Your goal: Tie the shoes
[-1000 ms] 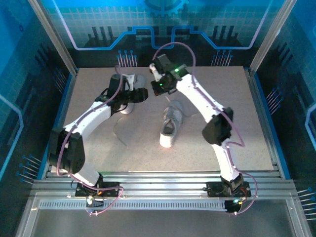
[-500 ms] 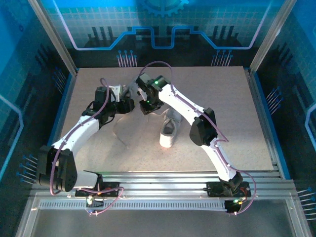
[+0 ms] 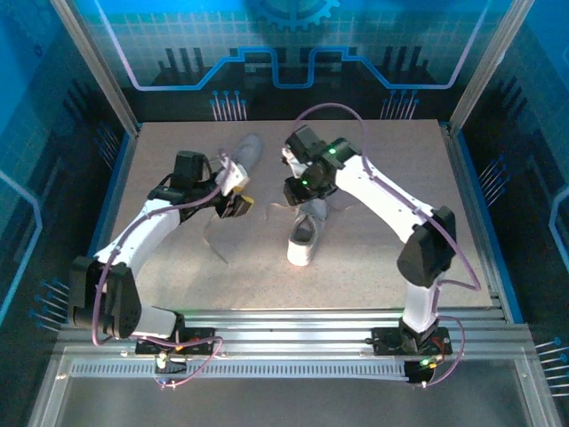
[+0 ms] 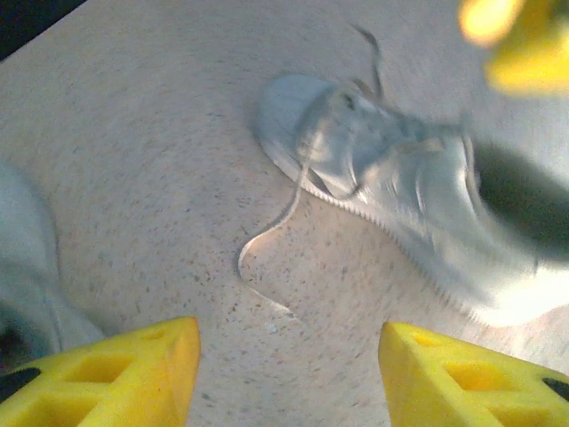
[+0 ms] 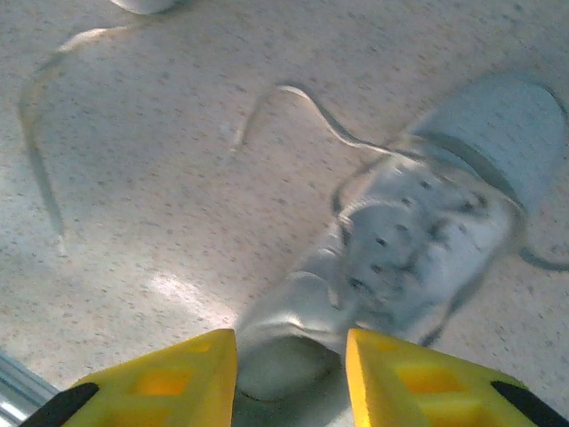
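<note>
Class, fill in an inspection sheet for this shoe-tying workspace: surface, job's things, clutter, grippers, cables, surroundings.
surface: speckled beige table.
job's things: near shoe and far shoe, laces trailing loose on the table.
clutter: nothing seen.
grippers: left gripper open above bare table; right gripper open over the near shoe's heel.
cables: purple cables run along both arms.
surroundings: blue panel walls, metal frame.

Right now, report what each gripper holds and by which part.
Nothing is held. The left gripper is open over the table; the right gripper is open above the heel of one shoe.
</note>
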You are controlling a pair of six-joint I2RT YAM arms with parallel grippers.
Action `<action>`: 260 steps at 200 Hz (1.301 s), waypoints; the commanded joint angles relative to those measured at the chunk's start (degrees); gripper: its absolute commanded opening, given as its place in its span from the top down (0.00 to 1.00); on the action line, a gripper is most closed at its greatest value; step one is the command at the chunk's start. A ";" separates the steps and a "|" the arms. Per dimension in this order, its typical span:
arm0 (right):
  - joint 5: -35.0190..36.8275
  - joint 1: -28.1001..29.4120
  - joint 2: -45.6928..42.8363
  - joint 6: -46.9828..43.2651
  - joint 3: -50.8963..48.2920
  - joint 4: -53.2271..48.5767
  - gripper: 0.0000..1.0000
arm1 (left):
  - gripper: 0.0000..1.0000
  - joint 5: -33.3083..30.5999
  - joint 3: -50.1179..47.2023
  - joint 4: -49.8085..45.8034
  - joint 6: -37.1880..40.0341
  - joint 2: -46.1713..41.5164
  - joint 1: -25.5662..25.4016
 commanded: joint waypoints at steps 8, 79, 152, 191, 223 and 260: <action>-2.68 -3.75 -7.50 1.14 -10.59 5.00 0.63 | 0.48 3.70 6.25 -5.86 27.95 8.49 -1.05; -7.12 -3.81 -13.32 8.35 -23.91 8.18 0.57 | 0.54 -6.32 13.04 -2.21 29.50 22.48 -5.79; -5.16 -4.06 -5.77 8.74 -25.33 10.84 0.53 | 0.48 -9.01 7.85 0.78 28.11 21.10 -6.37; -6.54 -2.29 -3.88 9.38 -26.30 13.06 0.53 | 0.48 -7.20 8.00 1.83 28.45 21.45 -5.01; -4.94 -1.49 -2.20 7.13 -25.39 10.65 0.77 | 0.44 -7.56 8.36 0.96 34.14 22.20 -5.01; -1.17 -1.79 -3.91 -1.30 -22.71 4.46 0.97 | 0.43 -6.43 8.10 -0.73 39.52 21.54 -5.56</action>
